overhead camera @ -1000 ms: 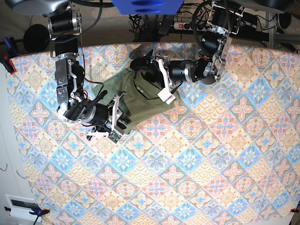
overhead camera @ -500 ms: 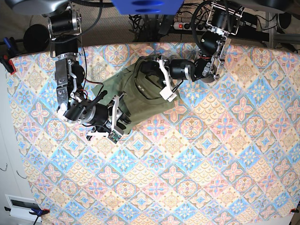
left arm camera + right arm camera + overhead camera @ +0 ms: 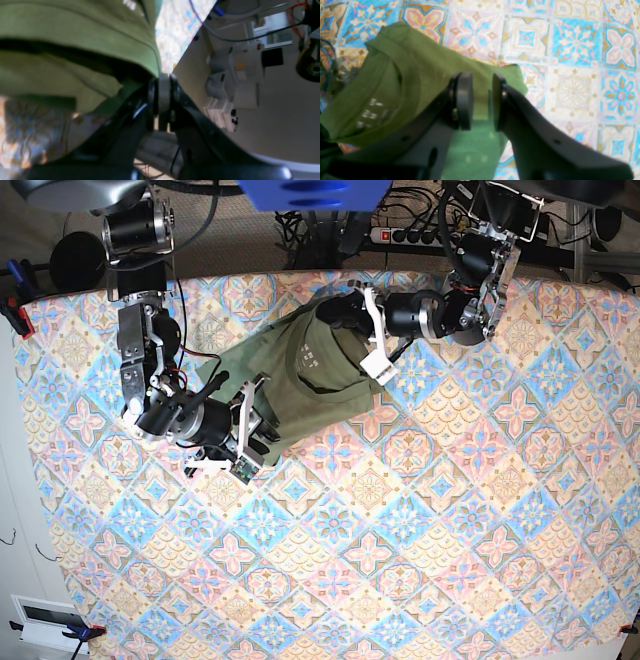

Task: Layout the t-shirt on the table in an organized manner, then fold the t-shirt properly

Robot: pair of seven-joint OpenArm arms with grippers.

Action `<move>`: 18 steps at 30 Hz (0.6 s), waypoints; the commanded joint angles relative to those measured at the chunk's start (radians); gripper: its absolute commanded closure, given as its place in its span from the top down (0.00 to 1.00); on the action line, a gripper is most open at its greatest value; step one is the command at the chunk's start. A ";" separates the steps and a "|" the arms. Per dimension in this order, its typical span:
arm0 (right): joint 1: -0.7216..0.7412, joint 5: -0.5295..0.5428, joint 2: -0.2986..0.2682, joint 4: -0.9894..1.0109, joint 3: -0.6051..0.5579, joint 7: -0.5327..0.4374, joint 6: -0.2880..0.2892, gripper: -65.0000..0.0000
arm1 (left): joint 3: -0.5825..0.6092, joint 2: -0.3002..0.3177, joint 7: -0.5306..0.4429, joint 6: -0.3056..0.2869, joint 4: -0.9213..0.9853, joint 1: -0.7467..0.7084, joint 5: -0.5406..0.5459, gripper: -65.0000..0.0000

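Base view: spreading stage, the t-shirt bunched near the top edge of the table, a little left of centre.
The left gripper pinches a shirt edge; the right gripper hovers part-open, empty. Next, probably draw the cloth outward and flatten it.

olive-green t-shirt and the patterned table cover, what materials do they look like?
The olive-green short-sleeved t-shirt: soft matte knit, probably cotton jersey; it drapes, wrinkles and has a ribbed neckline with pale print inside the collar. The pastel diamond-tile table cover: looks like thin printed cloth, faintly rippled, clamped at the corners; coated fabric can't be ruled out.
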State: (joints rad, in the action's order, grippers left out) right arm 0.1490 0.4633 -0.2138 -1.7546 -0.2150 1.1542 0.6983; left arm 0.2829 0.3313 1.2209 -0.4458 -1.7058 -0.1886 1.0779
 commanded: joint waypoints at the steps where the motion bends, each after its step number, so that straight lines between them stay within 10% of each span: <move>1: 0.018 0.013 -0.005 -0.020 0.006 -0.019 0.000 0.20 | -0.003 0.018 -0.010 -0.008 -0.017 -0.009 0.028 0.00; 13: 0.016 0.013 -0.003 -0.021 -0.004 -0.019 0.000 0.20 | -0.004 0.035 -0.074 -0.002 0.072 -0.021 -0.032 0.01; 18: 0.016 0.013 -0.003 -0.020 -0.005 -0.019 0.000 0.20 | -0.007 0.042 -0.076 0.000 0.086 -0.044 -0.035 0.27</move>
State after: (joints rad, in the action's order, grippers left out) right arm 0.1436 0.4603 -0.2138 -1.7546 -0.2241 1.1557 0.6987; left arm 0.2798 0.3637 1.1542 -0.4419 -1.6054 -0.2310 1.0313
